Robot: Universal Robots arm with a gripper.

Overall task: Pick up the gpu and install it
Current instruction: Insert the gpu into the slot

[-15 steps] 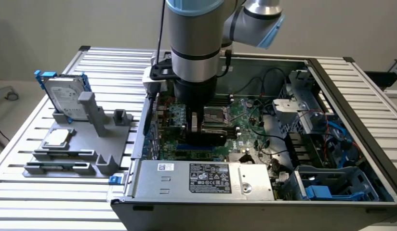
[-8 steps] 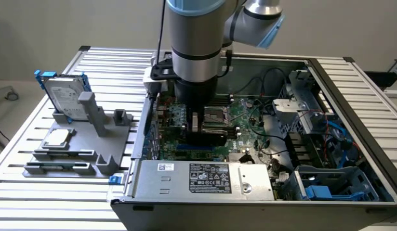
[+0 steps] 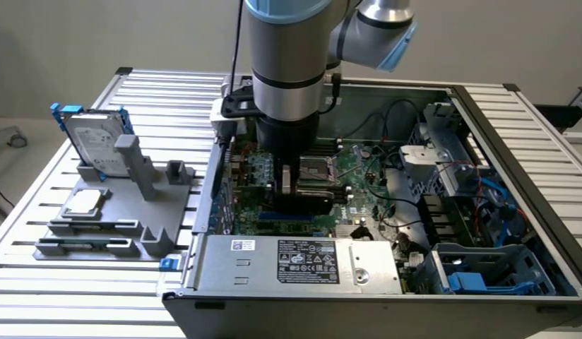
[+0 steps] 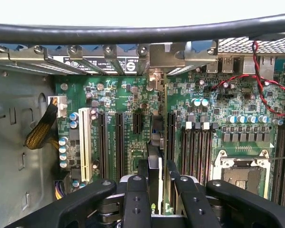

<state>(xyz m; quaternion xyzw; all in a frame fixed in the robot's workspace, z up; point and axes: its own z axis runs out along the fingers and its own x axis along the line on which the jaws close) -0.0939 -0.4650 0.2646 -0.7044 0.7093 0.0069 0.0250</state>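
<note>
1. The slatted metal surface (image 3: 27,282) carries everything.
2. An open computer case (image 3: 545,233) lies on its side on the exterior view's right half of the surface, with its inside facing up.
3. The arm (image 3: 286,56) comes straight down from above into the far left part of the case, as the exterior view shows it.
4. The green motherboard (image 3: 361,169) covers the case floor. A grey power supply box (image 3: 301,261) sits along the near edge of the case.
5. A grey fixture (image 3: 131,212) stands on the surface on the exterior view's left, just beside the case.
6. A silver hard drive (image 3: 93,145) with blue rails stands upright at the far end of the fixture.
7. The gpu (image 4: 154,175) stands on edge inside the case. It is low over the motherboard's long black slots and beside the empty processor socket (image 4: 240,173). I cannot tell whether it is seated in a slot.
8. The hand (image 4: 157,183) is clamped on the gpu, one finger on each face.
9. A small square silver chip (image 3: 84,203) lies flat on the fixture, nearer than the hard drive.
</note>
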